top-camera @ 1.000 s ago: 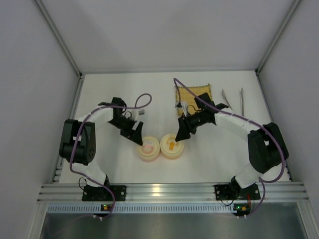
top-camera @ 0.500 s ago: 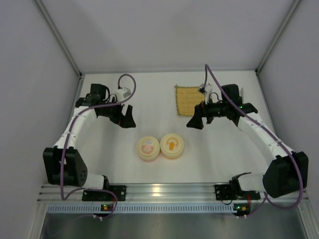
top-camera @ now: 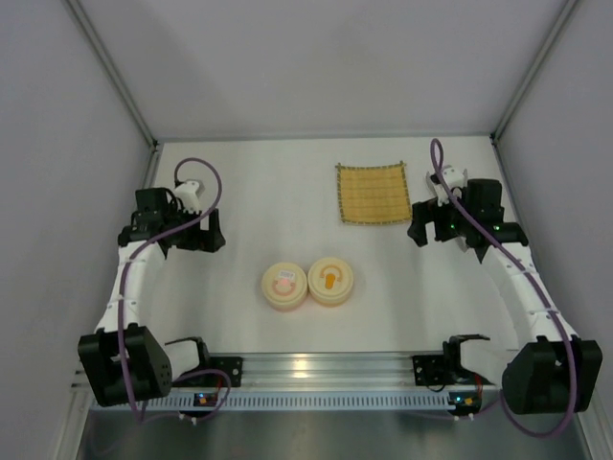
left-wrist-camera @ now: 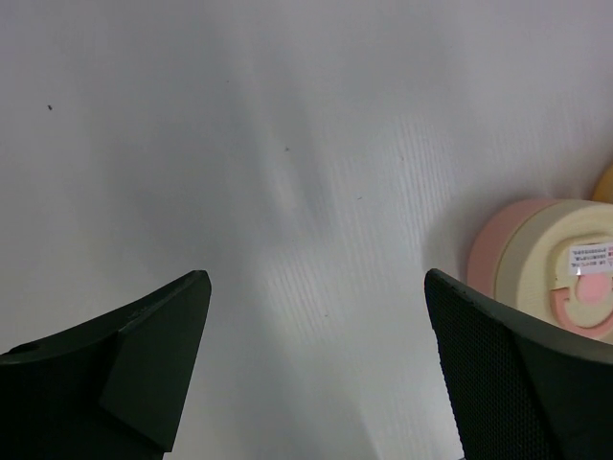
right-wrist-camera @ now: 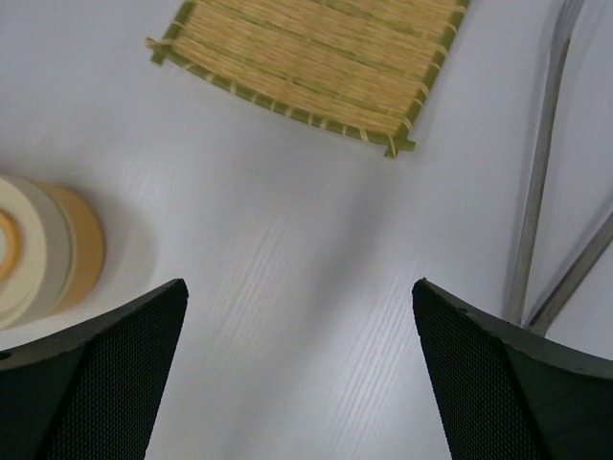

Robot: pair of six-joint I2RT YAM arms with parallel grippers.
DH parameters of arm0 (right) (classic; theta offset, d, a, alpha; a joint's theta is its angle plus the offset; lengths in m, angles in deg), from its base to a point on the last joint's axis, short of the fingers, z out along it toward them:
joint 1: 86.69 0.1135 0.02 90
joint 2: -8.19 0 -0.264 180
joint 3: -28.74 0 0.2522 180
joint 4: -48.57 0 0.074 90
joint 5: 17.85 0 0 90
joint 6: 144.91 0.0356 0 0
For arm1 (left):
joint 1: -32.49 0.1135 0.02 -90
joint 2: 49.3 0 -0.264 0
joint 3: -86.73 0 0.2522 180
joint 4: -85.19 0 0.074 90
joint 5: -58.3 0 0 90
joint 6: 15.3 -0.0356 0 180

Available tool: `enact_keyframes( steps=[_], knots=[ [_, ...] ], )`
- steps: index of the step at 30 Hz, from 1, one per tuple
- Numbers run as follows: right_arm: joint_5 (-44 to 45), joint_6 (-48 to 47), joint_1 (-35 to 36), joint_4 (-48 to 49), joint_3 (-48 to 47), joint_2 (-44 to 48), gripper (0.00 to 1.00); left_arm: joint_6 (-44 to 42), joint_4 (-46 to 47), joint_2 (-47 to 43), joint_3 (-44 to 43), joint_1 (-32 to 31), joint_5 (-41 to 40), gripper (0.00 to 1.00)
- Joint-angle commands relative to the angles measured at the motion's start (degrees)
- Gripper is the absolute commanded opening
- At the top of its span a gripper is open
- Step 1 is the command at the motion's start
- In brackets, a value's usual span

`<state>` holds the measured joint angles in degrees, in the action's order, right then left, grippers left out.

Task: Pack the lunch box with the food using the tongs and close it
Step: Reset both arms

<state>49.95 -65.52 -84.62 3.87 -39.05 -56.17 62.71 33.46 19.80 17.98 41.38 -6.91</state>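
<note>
The lunch box stands as two round cream tubs with their lids on, side by side at the table's middle: a pink-marked one (top-camera: pixel 284 286) (left-wrist-camera: pixel 536 259) and an orange-marked one (top-camera: pixel 331 281) (right-wrist-camera: pixel 57 254). No food shows in any view. The silver tongs (right-wrist-camera: pixel 541 163) lie on the table right of the mat, seen only in the right wrist view; the right arm hides them from above. My left gripper (top-camera: pixel 213 233) (left-wrist-camera: pixel 316 287) hangs open over bare table, up and left of the pink tub. My right gripper (top-camera: pixel 418 230) (right-wrist-camera: pixel 299 286) is open and empty, below the mat's right corner.
A yellow woven mat (top-camera: pixel 373 193) (right-wrist-camera: pixel 316 57) lies at the back right with nothing on it. Grey walls close in the table on three sides. The arms' bases and a metal rail (top-camera: pixel 326 369) run along the near edge.
Both arms have drawn away from the tubs, the left one out to the left and the right one out to the right. The right gripper's jaws have spread wider.
</note>
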Motion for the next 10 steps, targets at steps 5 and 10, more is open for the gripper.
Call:
enact_keyframes(
  steps=[5,10],
  knots=[
    [5.2,-4.4,-1.2,0.8,3.7,4.8,0.99,-2.5,2.6,-2.5,1.5,0.3,-5.5,0.98],
    [4.7,-4.0,-1.3,0.7,4.1,7.3,0.99,-1.7,2.7,-5.3,2.0,0.3,-5.2,0.98]
  ],
)
